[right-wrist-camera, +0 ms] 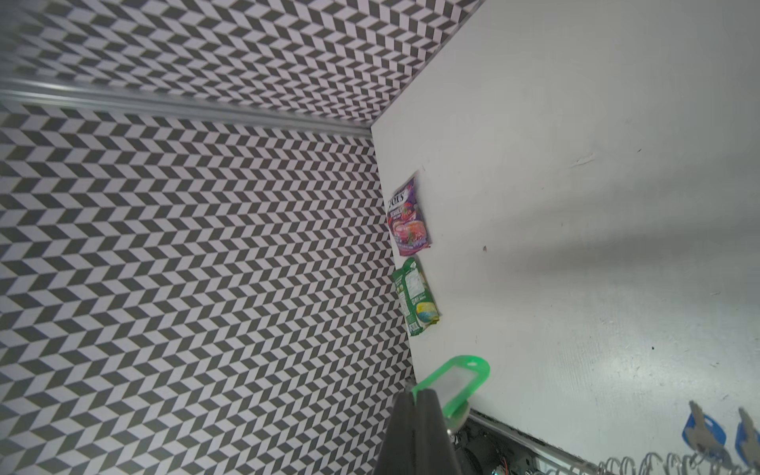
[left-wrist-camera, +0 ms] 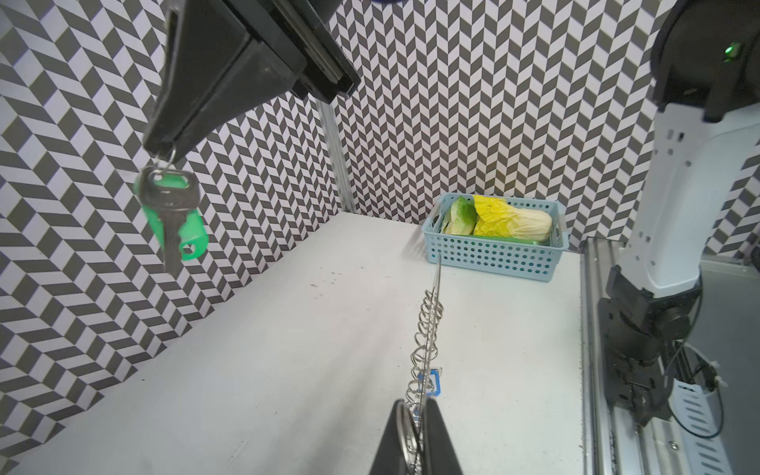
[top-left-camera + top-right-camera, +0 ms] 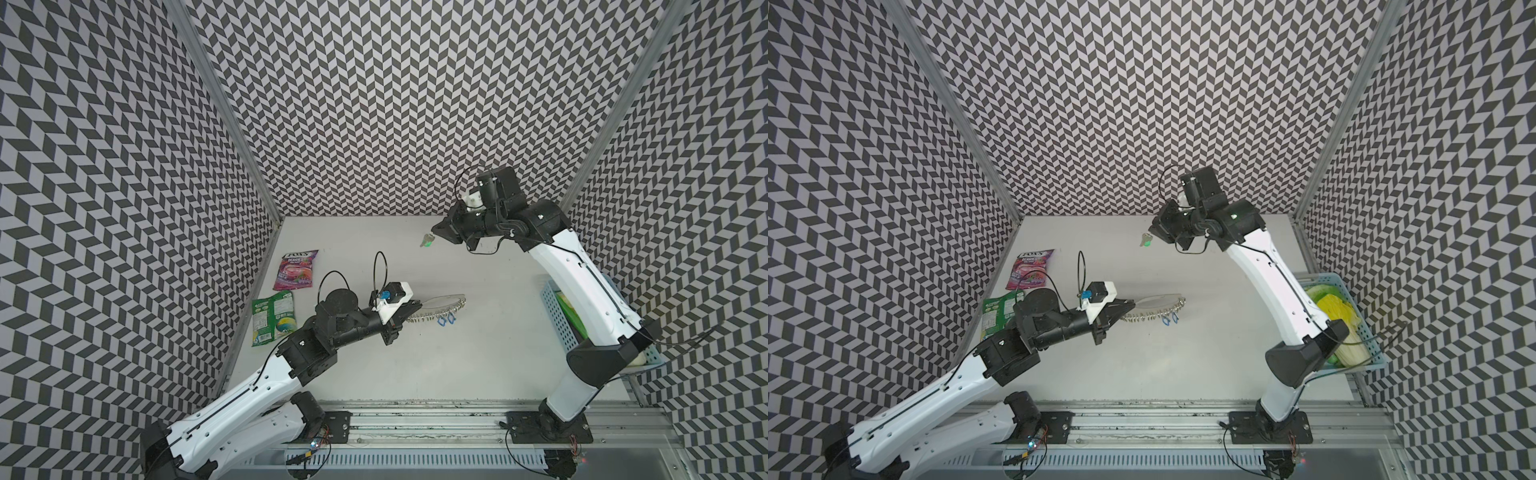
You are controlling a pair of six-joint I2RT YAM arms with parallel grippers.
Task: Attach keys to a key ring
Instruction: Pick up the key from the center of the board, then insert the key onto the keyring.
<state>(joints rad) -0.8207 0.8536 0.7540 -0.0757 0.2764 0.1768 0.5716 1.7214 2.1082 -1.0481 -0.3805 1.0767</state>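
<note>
A purple candy bag [image 3: 296, 269] and a green snack packet [image 3: 273, 318] lie along the left wall; a blue basket [image 2: 493, 255] holding cabbage [image 2: 514, 224] sits at the right.

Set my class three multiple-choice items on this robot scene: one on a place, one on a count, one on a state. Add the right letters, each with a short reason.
1. Where does the light blue basket stand?
A. At the edge of the table, beside the right arm
B. In the middle of the table
C. Against the back wall

2. How many blue-tagged keys hang from the key ring?
A. One
B. Two
C. Four

3. What state is the green-tagged key in?
A. Lying flat on the table
B. Dangling from the shut right gripper
C. Threaded on the key ring

Answers:
1 A: both top views show it next to the right arm.
2 B: two blue tags show at the fringe of rings.
3 B: the left wrist view shows it hanging clear of the table.
</note>
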